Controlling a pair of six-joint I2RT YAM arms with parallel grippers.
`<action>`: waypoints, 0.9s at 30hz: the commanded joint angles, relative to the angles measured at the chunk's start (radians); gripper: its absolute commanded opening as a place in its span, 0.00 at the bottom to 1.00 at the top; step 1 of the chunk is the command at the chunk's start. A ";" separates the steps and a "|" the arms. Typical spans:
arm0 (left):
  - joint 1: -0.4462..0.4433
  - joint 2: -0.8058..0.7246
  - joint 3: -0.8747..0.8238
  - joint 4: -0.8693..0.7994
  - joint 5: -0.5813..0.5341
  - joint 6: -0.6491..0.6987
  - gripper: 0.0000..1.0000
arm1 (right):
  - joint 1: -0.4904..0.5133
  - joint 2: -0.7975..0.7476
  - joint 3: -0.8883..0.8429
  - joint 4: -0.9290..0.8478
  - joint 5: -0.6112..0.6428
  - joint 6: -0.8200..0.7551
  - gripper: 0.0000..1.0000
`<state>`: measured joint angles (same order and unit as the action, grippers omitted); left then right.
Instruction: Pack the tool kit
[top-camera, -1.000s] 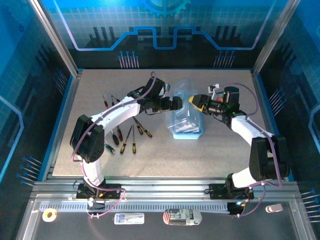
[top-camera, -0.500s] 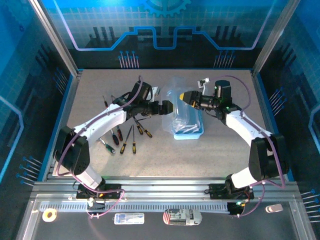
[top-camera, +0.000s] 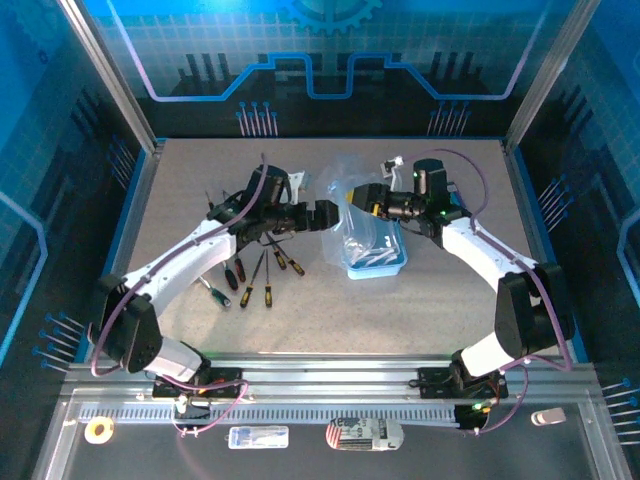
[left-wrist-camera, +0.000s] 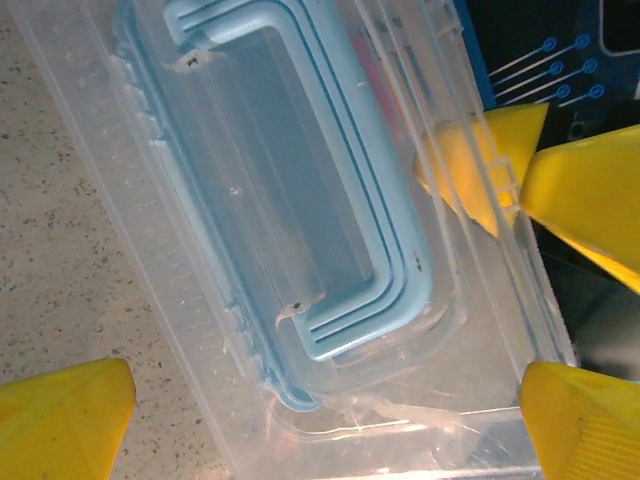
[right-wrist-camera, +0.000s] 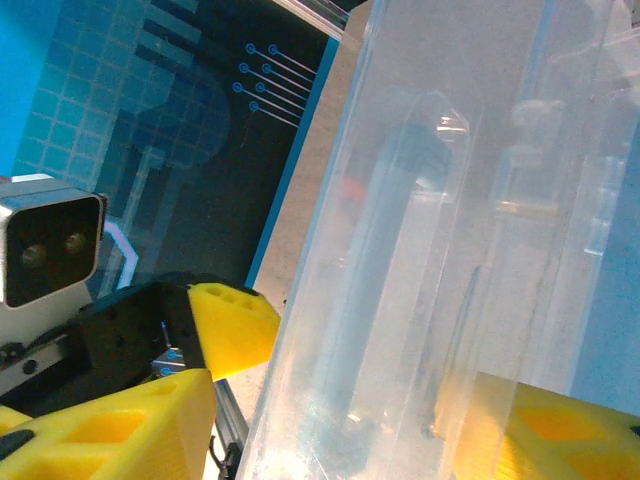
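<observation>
The tool kit case has a blue base (top-camera: 378, 262) on the table and a clear lid (top-camera: 352, 180) tilted up over its left side. My right gripper (top-camera: 352, 196) is part open at the lid's edge; the clear lid (right-wrist-camera: 430, 230) lies between its fingers (right-wrist-camera: 120, 430), one of them seen through the plastic. My left gripper (top-camera: 327, 214) stands open just left of the lid. Its fingers (left-wrist-camera: 60, 420) straddle the clear lid (left-wrist-camera: 330, 400), through which the blue base (left-wrist-camera: 350, 250) shows. Several screwdrivers (top-camera: 255, 272) lie on the table left of the case.
The screwdrivers with dark and orange handles are spread under my left arm (top-camera: 190, 255). The grey table (top-camera: 330, 310) has bare room in front of the case. Blue walls (top-camera: 130, 180) border the table.
My right gripper has moved left with the clear lid, swinging it up over the case's left side. My left gripper has drawn back to the left and stayed open.
</observation>
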<state>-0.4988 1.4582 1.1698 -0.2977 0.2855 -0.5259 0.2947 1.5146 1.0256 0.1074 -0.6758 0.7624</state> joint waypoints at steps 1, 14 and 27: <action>0.026 -0.044 -0.049 0.054 0.017 -0.059 0.99 | 0.037 -0.030 0.036 -0.034 0.028 -0.031 0.62; 0.060 0.001 -0.017 0.121 0.081 -0.154 0.99 | 0.101 -0.067 0.075 -0.116 0.083 -0.081 0.63; 0.060 0.118 0.079 0.067 0.069 -0.154 0.99 | 0.094 -0.136 0.126 -0.292 0.151 -0.208 0.65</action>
<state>-0.4438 1.5581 1.2171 -0.2047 0.3607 -0.6811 0.3828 1.4300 1.0931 -0.1104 -0.5293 0.6296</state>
